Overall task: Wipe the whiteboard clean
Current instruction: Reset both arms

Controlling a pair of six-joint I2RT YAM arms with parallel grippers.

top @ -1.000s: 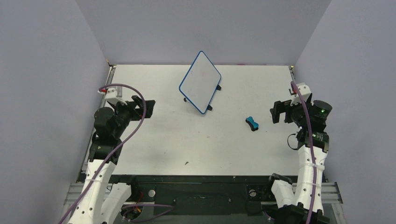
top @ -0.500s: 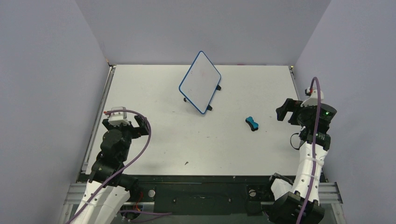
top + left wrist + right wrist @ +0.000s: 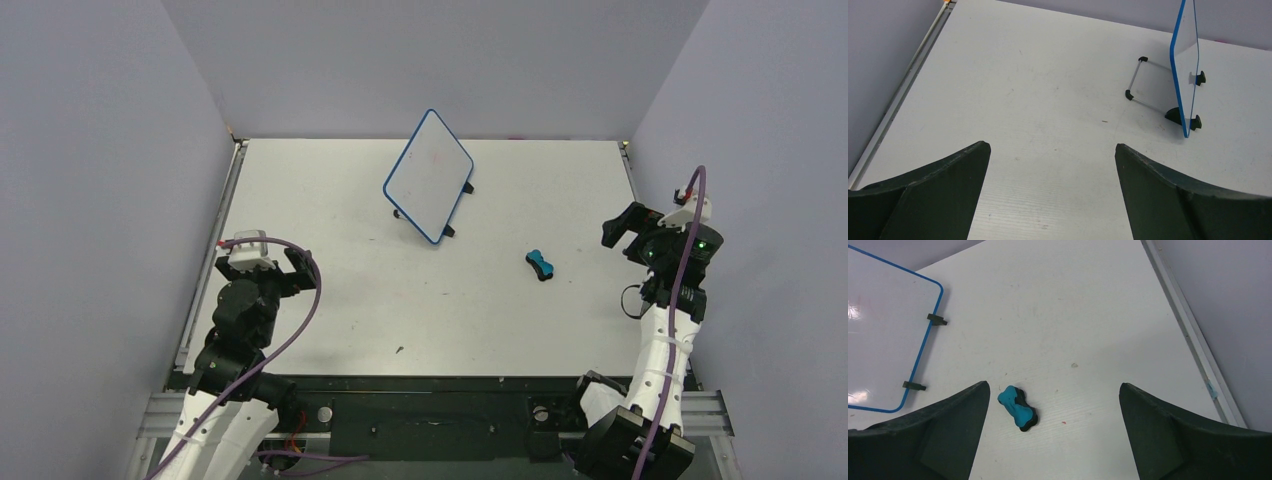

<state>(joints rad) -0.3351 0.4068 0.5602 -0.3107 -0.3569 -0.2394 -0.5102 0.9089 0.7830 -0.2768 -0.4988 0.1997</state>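
Observation:
The whiteboard (image 3: 428, 177), white with a thin blue rim, leans tilted on its wire stand at the back middle of the table. The left wrist view shows it nearly edge-on (image 3: 1185, 65). In the right wrist view its face (image 3: 883, 340) looks white, with glare and no clear marks. A small blue eraser (image 3: 540, 265) lies flat on the table to the right of the board, and shows just inside my right gripper's left finger (image 3: 1018, 408). My left gripper (image 3: 262, 268) (image 3: 1050, 146) is open and empty at the near left. My right gripper (image 3: 625, 222) (image 3: 1052, 385) is open and empty at the far right.
The wire stand (image 3: 1148, 82) with black feet (image 3: 448, 231) props the board from behind. A metal rail (image 3: 898, 100) runs along the table's left edge and another (image 3: 1193, 335) along the right. Grey walls close in three sides.
Both arms have drawn back: the left gripper towards the near left, the right gripper towards the right wall. Board and eraser have not moved.

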